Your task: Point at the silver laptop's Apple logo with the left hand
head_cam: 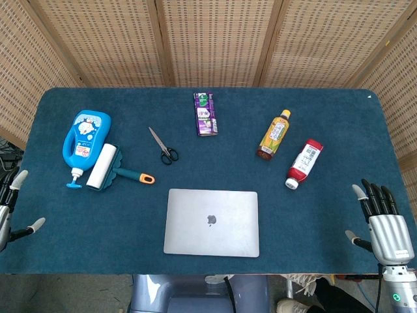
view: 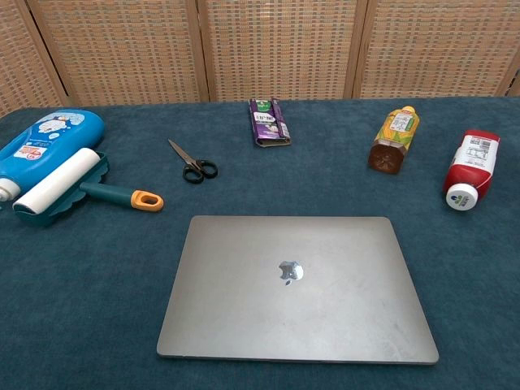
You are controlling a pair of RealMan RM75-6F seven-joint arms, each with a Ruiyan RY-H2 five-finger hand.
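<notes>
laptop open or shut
Shut: the laptop lies flat on the table, lid down, with its Apple logo facing up and no screen or keys showing.

On my table, far left: a blue detergent bottle lying flat, a lint roller just beside it, orange-tipped handle pointing right. Black-handled scissors lie closed nearby. A purple carton sits at centre rear. To the right, a yellow drink bottle and a red-and-white bottle lie apart

the shut silver laptop is laid flat on the blue table; both hands, the left hand and the right hand, are held open at the edges.
</notes>
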